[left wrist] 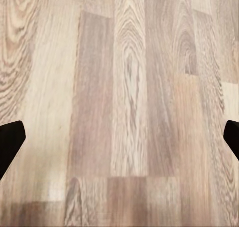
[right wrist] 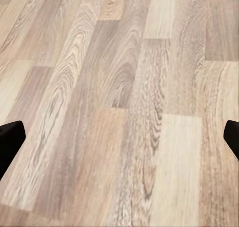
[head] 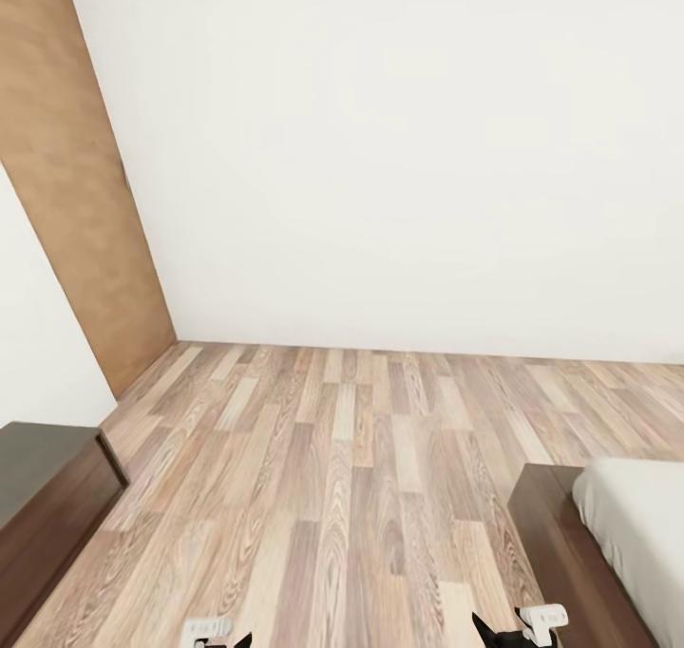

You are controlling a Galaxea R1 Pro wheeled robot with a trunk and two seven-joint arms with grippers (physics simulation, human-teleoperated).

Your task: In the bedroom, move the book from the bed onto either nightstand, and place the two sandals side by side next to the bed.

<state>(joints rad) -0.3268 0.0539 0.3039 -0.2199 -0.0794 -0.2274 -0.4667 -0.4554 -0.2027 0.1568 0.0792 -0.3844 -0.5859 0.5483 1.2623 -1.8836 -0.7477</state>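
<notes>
We are carrying both grippers low in front of us, the left gripper (left wrist: 119,137) and the right gripper (right wrist: 119,137) each with its two dark fingertips spread far apart and nothing between them. Under each one we are seeing only the wood-plank floor (head: 342,477), bare boards of mixed tan and grey.

Just outboard of the right gripper we are passing one corner of the bed (head: 570,553), its dark frame carrying one light grey mattress (head: 636,534). Well outboard of the left gripper sits one dark low cabinet (head: 47,496); we cannot tell whether it is a nightstand. Ahead, one white wall (head: 399,154) and one brown door panel (head: 76,182).

We are judging the book to be light, thin and bendy, best pinched across an overhanging edge; the two sandals, light and fairly stiff, by a strap or side rim.
</notes>
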